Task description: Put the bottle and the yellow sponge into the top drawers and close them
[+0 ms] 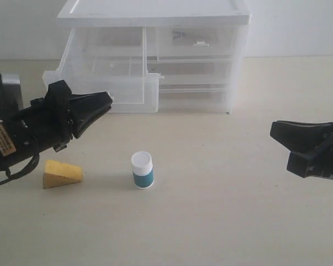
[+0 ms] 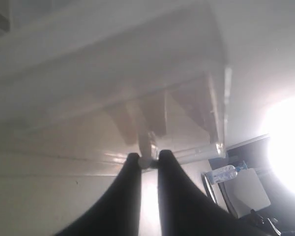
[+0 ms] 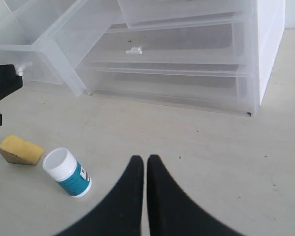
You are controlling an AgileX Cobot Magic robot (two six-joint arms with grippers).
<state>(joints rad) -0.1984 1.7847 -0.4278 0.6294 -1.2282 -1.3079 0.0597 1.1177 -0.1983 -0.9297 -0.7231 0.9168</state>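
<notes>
The top left drawer (image 1: 130, 88) is pulled far out of the unit, and my left gripper (image 1: 107, 100) is shut on its small white tab handle (image 2: 147, 161). The drawer looks empty (image 2: 137, 98). The top right drawer (image 1: 197, 41) sits in the unit. The bottle (image 1: 142, 170), with a white cap and teal label, stands upright on the table. Left of it lies the yellow sponge (image 1: 61, 174). The right wrist view shows both, the bottle (image 3: 68, 172) and the sponge (image 3: 20, 149). My right gripper (image 1: 273, 131) hovers at the right, shut on nothing (image 3: 146, 160).
The white drawer unit (image 1: 155, 11) stands at the back middle. Under the top drawers it has wider full-width drawers (image 3: 187, 44), both pushed in. The table (image 1: 222, 210) is beige.
</notes>
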